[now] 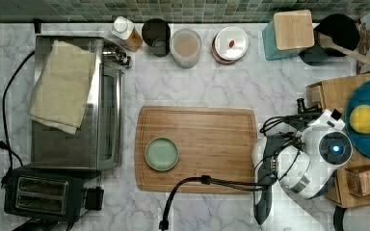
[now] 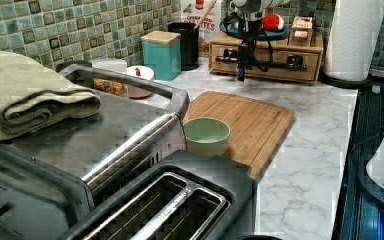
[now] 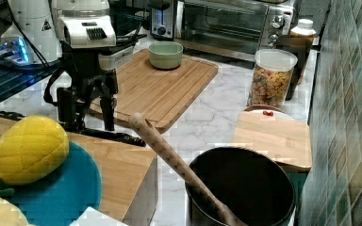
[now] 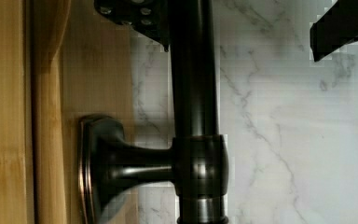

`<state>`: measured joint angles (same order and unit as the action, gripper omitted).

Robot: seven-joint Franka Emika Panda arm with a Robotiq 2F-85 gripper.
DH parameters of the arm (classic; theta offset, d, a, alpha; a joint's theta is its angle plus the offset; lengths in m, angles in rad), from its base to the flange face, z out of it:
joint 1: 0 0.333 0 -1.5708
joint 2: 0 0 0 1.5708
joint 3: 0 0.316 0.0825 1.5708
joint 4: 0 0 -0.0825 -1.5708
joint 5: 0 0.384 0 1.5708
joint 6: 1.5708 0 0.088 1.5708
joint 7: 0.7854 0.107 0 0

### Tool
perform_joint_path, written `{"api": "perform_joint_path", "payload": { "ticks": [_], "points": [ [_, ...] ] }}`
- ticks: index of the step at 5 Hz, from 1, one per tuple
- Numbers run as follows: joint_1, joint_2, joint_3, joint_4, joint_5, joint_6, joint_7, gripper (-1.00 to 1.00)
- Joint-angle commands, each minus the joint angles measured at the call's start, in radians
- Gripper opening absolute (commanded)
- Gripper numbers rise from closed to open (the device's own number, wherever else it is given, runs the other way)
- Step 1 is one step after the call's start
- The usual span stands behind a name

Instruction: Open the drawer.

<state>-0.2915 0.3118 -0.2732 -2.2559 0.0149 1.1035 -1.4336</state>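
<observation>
The gripper [image 3: 87,113] hangs nose-down at the front of the drawer [image 2: 270,59], its two black fingers [image 3: 107,109] set apart and straddling the long black bar handle [image 4: 193,93]. In the wrist view one finger sits against the bar on the drawer-front side and the other stands off over the marble; the jaws are spread, not clamped on anything. The handle's long axis runs level along the drawer face, and one of its posts [image 4: 121,163] roots into the light wood just beside the grasp point.

The drawer is the lower part of a small wooden box [image 3: 122,174] on the countertop [image 1: 192,91], at the top view's right edge; a blue plate [image 3: 61,188] carrying a yellow toy fruit [image 3: 28,148] rests on top. The drawer appears closed, its front flush with the box.

Judged from this, the pull must run square to the bar, out over the marble toward the bamboo cutting board [image 1: 207,144], which lies near the drawer front with a strip of bare marble between. A green bowl [image 1: 162,154] stands on the board's far side, well apart. The box is loose on the counter and could slide.
</observation>
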Motion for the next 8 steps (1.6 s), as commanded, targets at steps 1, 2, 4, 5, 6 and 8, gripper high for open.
{"api": "perform_joint_path", "payload": {
  "ticks": [1, 2, 4, 5, 6, 8],
  "points": [
    [0.148, -0.191, 0.145, -0.288, 0.097, 0.028, 0.095, 1.0],
    [0.188, -0.228, 0.179, -0.362, 0.123, 0.065, 0.123, 1.0],
    [0.167, -0.189, 0.232, -0.385, 0.228, 0.097, -0.002, 1.0],
    [0.194, -0.221, 0.228, -0.409, 0.206, 0.088, 0.069, 1.0],
    [0.213, -0.266, 0.232, -0.417, 0.227, 0.04, 0.12, 1.0],
    [0.263, -0.346, 0.238, -0.426, 0.245, -0.005, 0.279, 1.0]
  ]
}}
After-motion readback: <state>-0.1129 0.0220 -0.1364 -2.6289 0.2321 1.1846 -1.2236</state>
